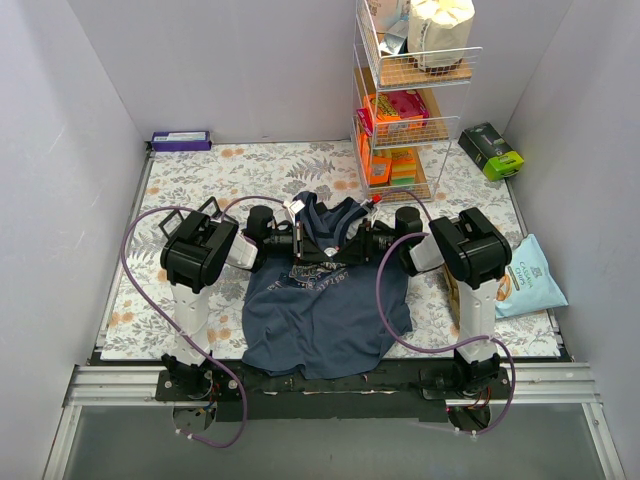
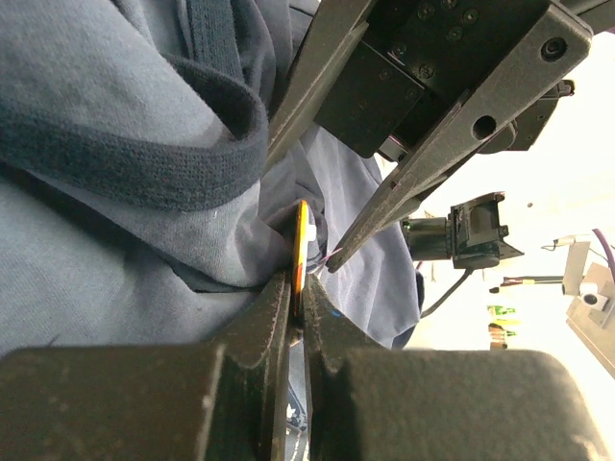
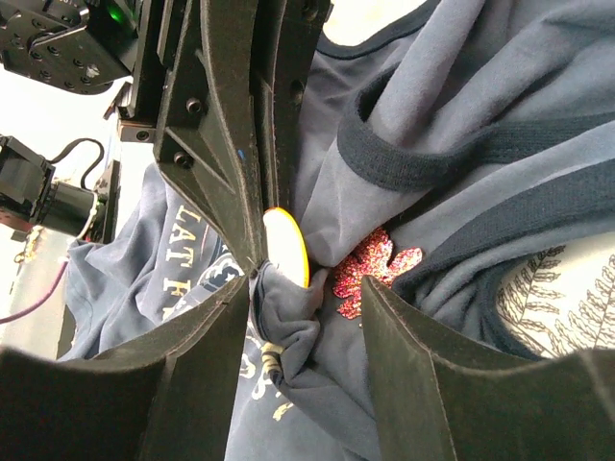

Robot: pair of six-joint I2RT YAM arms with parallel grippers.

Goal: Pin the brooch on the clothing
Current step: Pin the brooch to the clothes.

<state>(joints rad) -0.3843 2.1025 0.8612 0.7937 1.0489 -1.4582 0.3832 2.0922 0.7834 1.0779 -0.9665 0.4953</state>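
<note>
Navy clothing bunched, left tool clamped on yellow disc, right tool apart near glitter leaf

The navy tank top lies at the centre of the top view, hem toward the bottom edge, its chest and dark-trimmed neckline bunched into folds. A red glittery leaf-shaped brooch rests on those folds, just right of a yellow-rimmed disc standing on edge.

A shirt fold hides part of the red sparkly pin, & from the top cam it's too small to make out.
</note>
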